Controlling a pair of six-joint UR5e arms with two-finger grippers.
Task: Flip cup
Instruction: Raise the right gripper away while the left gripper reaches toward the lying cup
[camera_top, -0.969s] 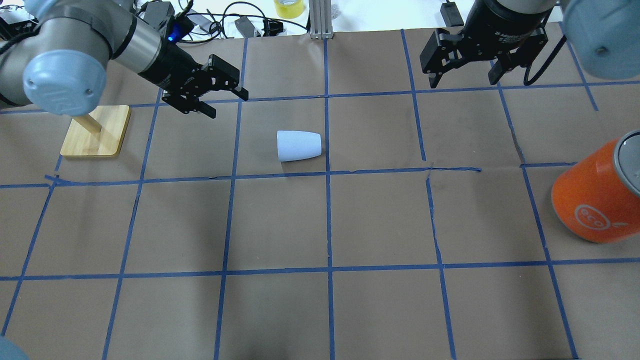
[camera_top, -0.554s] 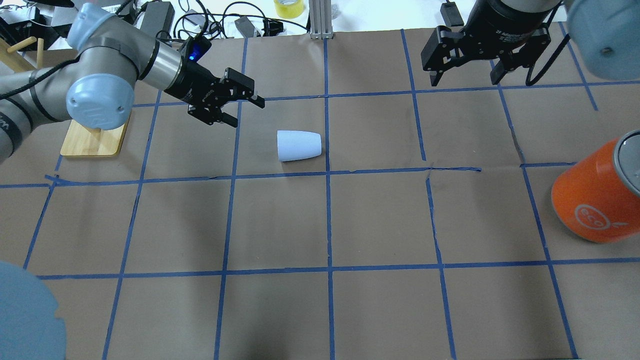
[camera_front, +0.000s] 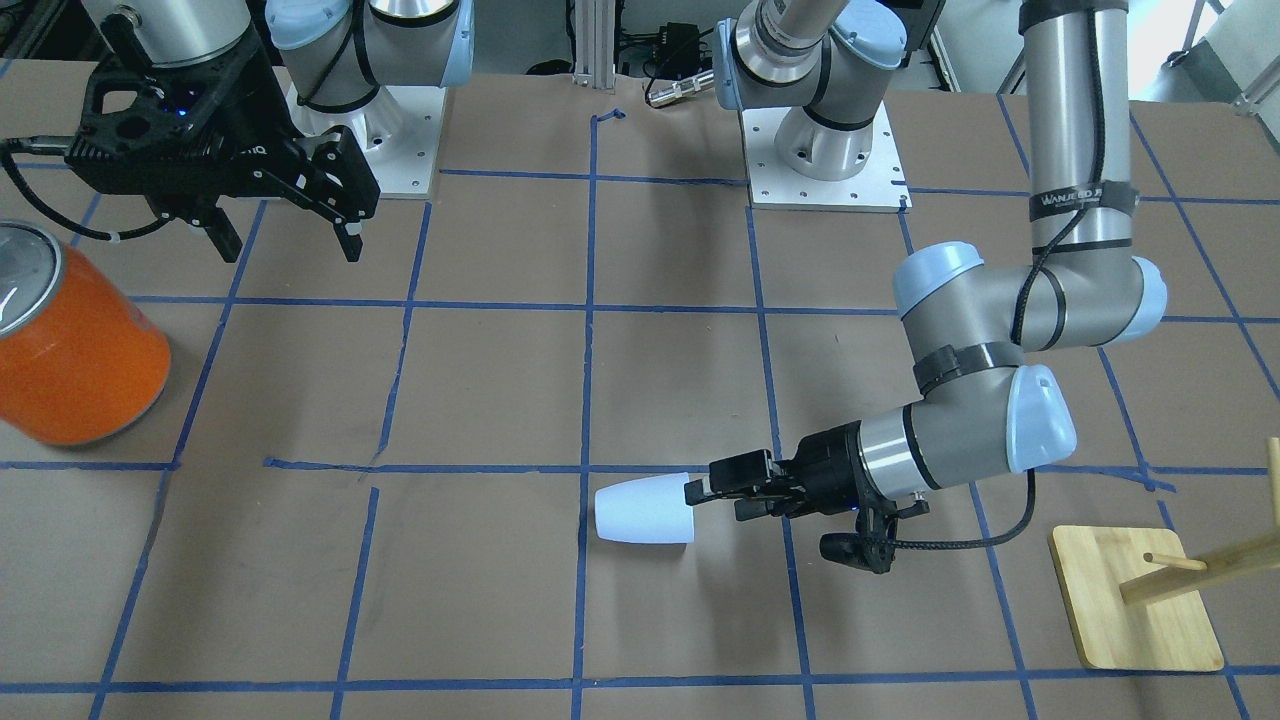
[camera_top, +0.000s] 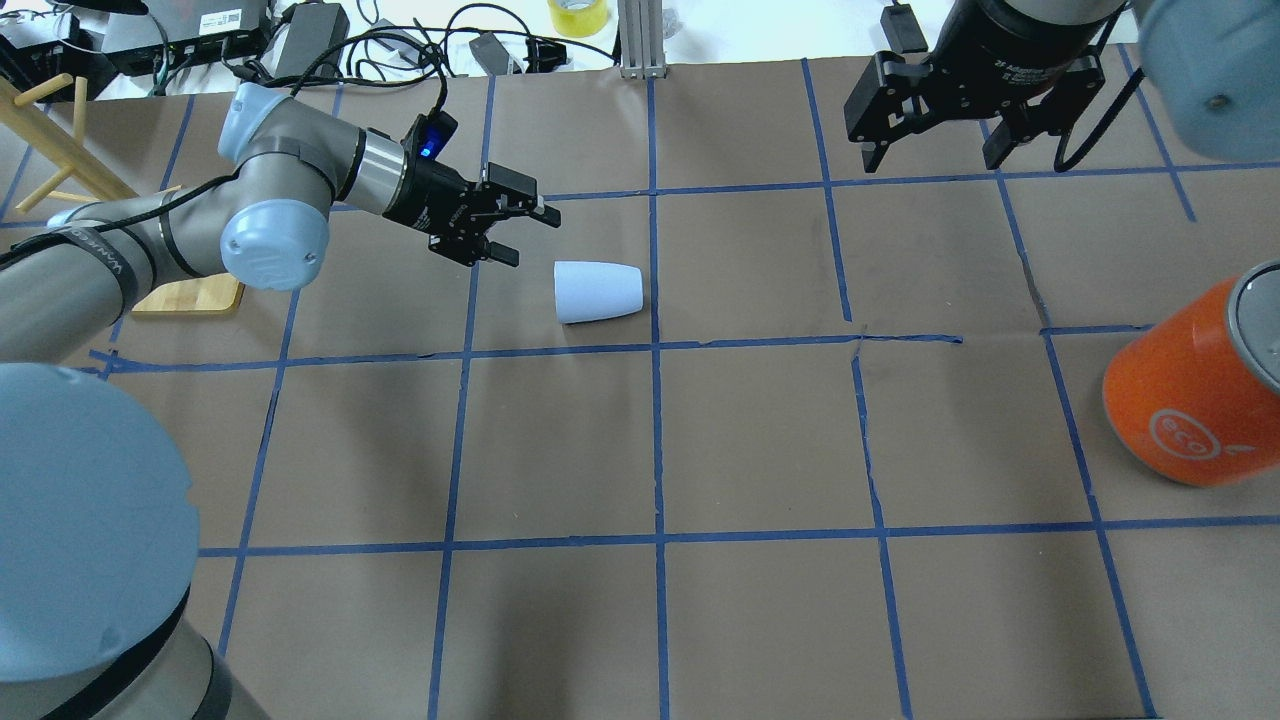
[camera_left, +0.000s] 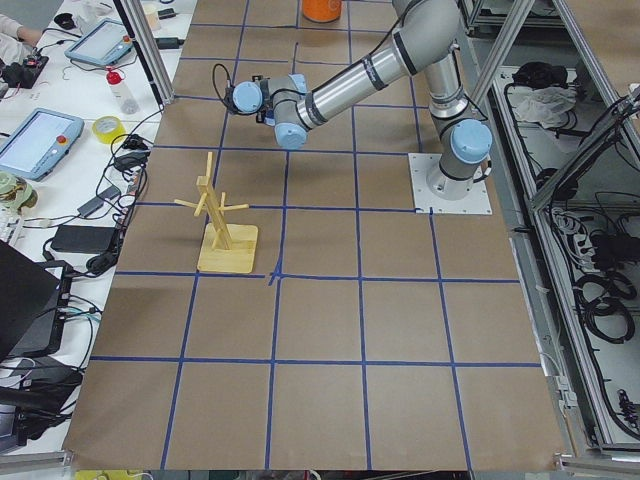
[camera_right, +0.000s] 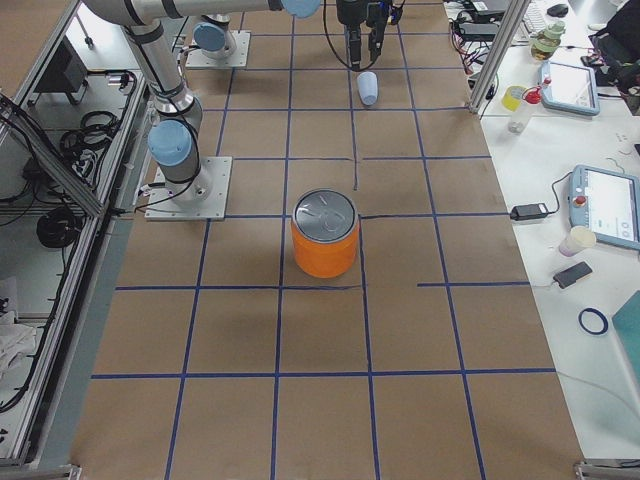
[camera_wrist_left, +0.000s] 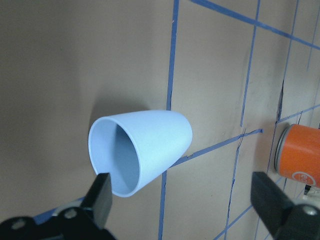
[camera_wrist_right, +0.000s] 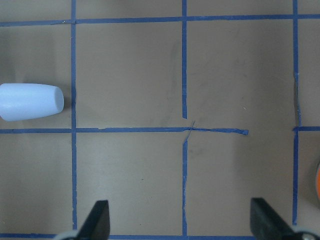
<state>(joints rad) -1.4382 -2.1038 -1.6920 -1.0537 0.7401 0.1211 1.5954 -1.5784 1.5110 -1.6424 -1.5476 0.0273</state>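
Observation:
The cup (camera_top: 598, 291) is a small pale blue-white tumbler lying on its side on the brown table, its open mouth toward my left gripper. It also shows in the front view (camera_front: 645, 515), the left wrist view (camera_wrist_left: 140, 150) and the right wrist view (camera_wrist_right: 30, 101). My left gripper (camera_top: 530, 237) is open and empty, low over the table, just short of the cup's mouth (camera_front: 715, 495). In the left wrist view the mouth is by the left finger's tip. My right gripper (camera_top: 932, 150) is open and empty, held high at the far right, away from the cup (camera_front: 290, 245).
A large orange can (camera_top: 1195, 385) with a silver top stands at the right edge (camera_front: 75, 345). A wooden peg stand (camera_front: 1135, 600) on a bamboo base (camera_top: 190, 295) is behind my left arm. Cables and gear lie beyond the table's far edge.
My left arm has swung right and down toward the cup, bringing its open gripper close to the cup's mouth. The cup and the right arm have not moved.

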